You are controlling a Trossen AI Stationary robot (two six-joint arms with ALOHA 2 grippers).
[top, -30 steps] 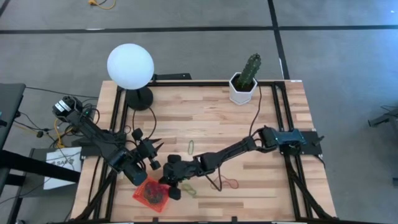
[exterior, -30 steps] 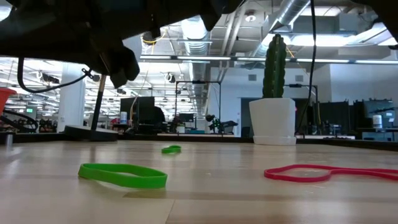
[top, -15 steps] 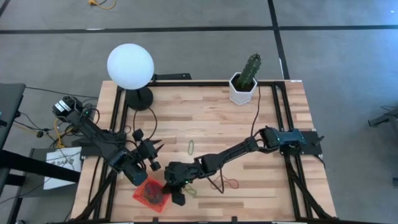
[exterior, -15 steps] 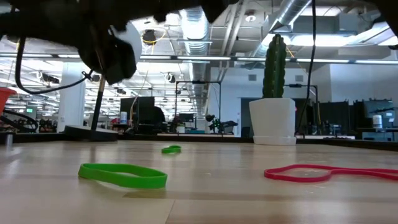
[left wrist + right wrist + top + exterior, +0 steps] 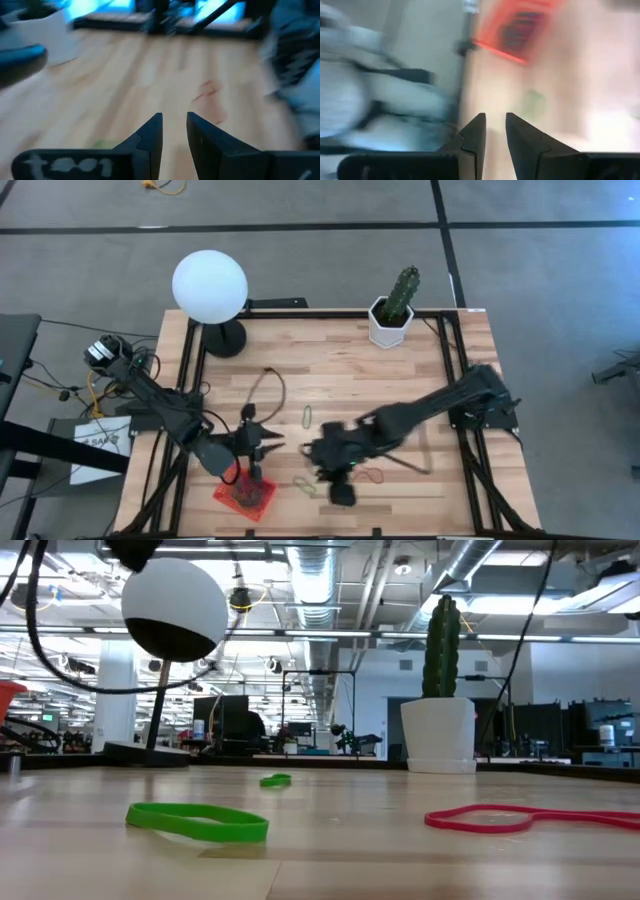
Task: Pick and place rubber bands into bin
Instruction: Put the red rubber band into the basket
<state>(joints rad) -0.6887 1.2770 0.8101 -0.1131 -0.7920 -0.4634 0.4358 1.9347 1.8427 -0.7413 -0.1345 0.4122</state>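
The orange-red bin (image 5: pixel 245 494) sits near the table's near-left corner with several bands inside. Loose rubber bands lie flat on the wood: a green one (image 5: pixel 305 485) just right of the bin, a red one (image 5: pixel 372 476), and a small green one (image 5: pixel 307 416) farther back. The low view shows the green band (image 5: pixel 198 821), the red band (image 5: pixel 520 818) and the small green one (image 5: pixel 275 780). My left gripper (image 5: pixel 262 448) hovers over the bin's far edge, narrowly open (image 5: pixel 174 125). My right gripper (image 5: pixel 341 494) hangs between the green and red bands, narrowly open (image 5: pixel 495 125) and empty.
A globe lamp (image 5: pixel 208 285) stands at the far-left corner and a white cactus pot (image 5: pixel 390 320) at the far edge. A black cable (image 5: pixel 268 385) loops above the table behind my left gripper. Bare wood lies across the middle and right of the table.
My right gripper has swung fast from above the bin toward the table's right and now hangs past the green band. My left gripper has shifted a little toward the near edge and the right, over the bin. The bands on the table have stayed put.
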